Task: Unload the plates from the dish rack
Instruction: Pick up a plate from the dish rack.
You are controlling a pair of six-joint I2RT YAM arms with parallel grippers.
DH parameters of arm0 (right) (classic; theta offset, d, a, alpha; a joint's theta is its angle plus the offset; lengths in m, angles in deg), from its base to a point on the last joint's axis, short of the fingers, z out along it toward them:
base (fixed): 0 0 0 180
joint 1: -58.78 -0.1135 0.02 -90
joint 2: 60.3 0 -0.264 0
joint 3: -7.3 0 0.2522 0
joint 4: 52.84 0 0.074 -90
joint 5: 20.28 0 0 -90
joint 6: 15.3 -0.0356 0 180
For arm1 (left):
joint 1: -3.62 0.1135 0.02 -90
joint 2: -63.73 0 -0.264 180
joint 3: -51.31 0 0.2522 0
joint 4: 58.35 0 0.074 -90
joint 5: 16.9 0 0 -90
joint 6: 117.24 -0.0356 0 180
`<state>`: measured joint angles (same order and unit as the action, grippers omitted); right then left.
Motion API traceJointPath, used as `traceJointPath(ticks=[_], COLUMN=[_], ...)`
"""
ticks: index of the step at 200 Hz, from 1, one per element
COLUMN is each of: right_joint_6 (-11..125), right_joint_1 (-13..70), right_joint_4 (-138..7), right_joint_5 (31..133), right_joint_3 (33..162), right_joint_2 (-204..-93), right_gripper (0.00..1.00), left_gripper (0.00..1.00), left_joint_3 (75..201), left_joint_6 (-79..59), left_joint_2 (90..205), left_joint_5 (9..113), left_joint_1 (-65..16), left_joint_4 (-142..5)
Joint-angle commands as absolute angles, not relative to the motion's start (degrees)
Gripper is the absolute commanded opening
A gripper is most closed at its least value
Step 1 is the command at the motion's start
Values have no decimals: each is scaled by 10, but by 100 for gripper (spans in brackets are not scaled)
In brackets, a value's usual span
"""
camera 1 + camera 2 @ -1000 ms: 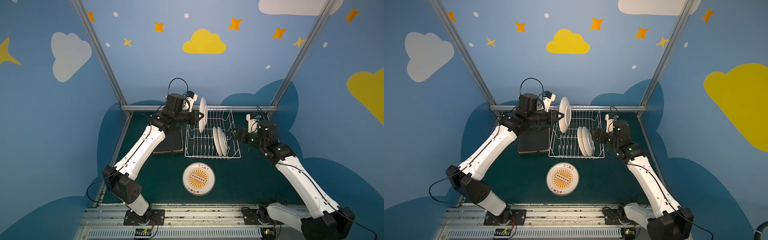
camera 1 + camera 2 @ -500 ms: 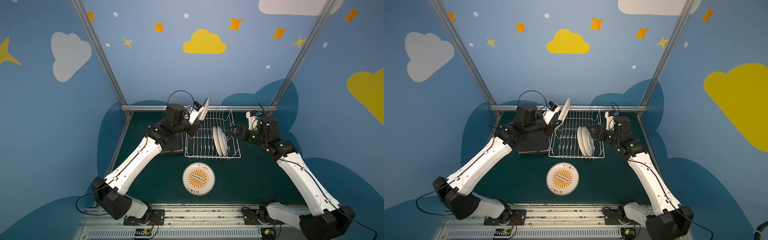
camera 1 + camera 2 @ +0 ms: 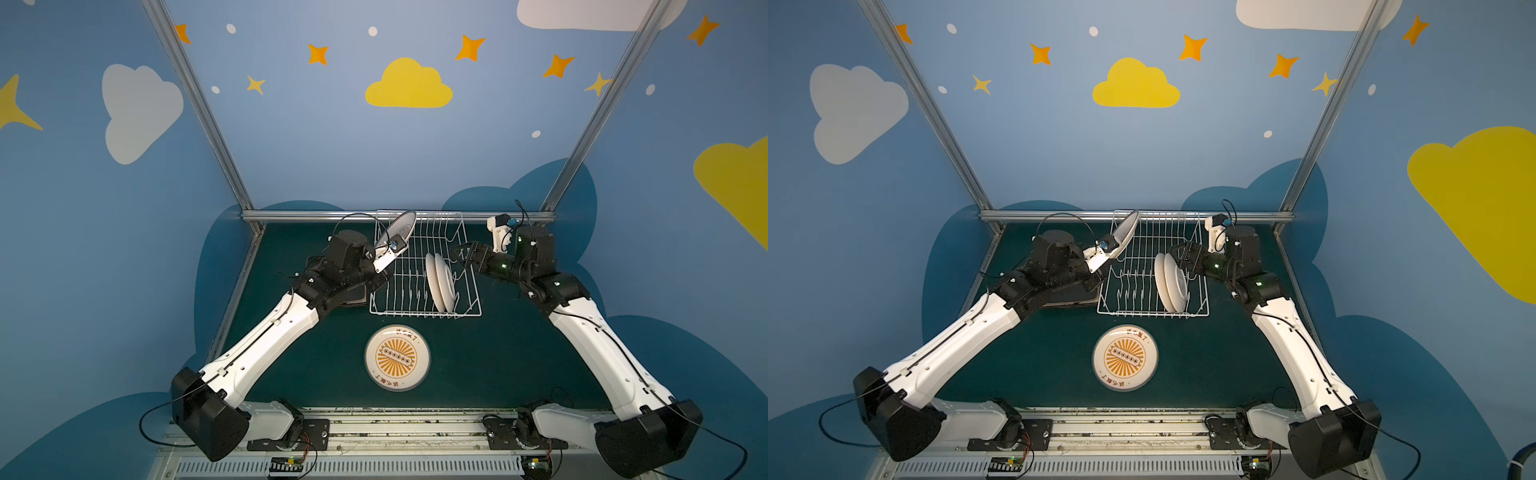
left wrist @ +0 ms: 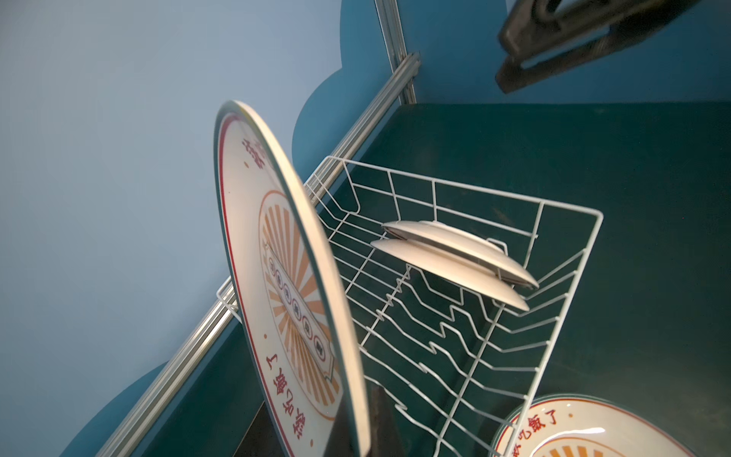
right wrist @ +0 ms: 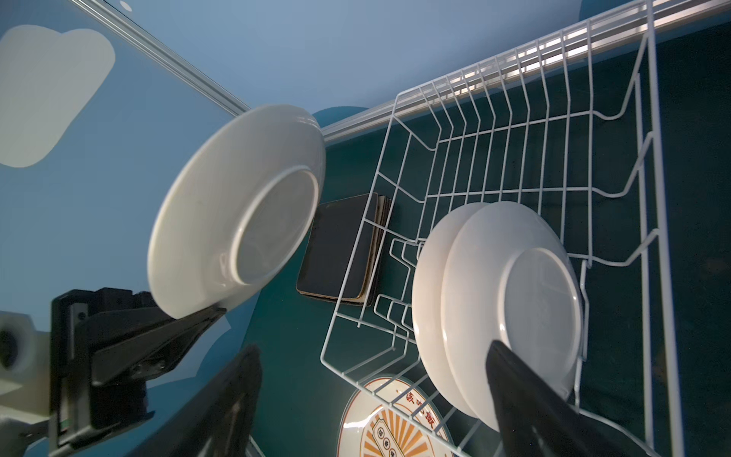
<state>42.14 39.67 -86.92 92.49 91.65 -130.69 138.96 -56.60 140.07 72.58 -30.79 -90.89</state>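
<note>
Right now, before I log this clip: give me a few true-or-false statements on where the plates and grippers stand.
1. The left gripper grips a round plate. True.
2. Three plates stand in the rack. False: two plates stand there.
3. A printed plate lies face up in front of the rack. True.
4. The right gripper is shut on a plate. False: it is open, near the two plates.
5. The square plates stand in the rack. False: they lie stacked on the table beside it.
</note>
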Motion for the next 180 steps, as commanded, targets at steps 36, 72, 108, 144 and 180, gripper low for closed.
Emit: traceJointPath(ticks=[36,72,108,144,180], right_joint_6=[390,391,390,388,409], right_joint_1=[391,382,374,366,363], right_joint_4=[-850,-854,-864,-872,-897], right_joint_5=[951,956,956,958,954], right_joint_3=[957,971,978,983,994], right_joint_2=[-1324,-1342,-1352,-1369,-1383], right_gripper=[87,86,83,78,75], left_gripper=[3,3,3,3,3], left_joint_3=[1372,1353,1343,1330,1324], left_joint_6=[-696,-757,-808,-850,-886], left_joint_2=[1389,1400,1416,1437,1460], left_joint_5=[824,859,888,926,960], left_joint_1=[-353,-377,-394,-420,-446], left_joint_4=[-854,-818,-787,-767,-753])
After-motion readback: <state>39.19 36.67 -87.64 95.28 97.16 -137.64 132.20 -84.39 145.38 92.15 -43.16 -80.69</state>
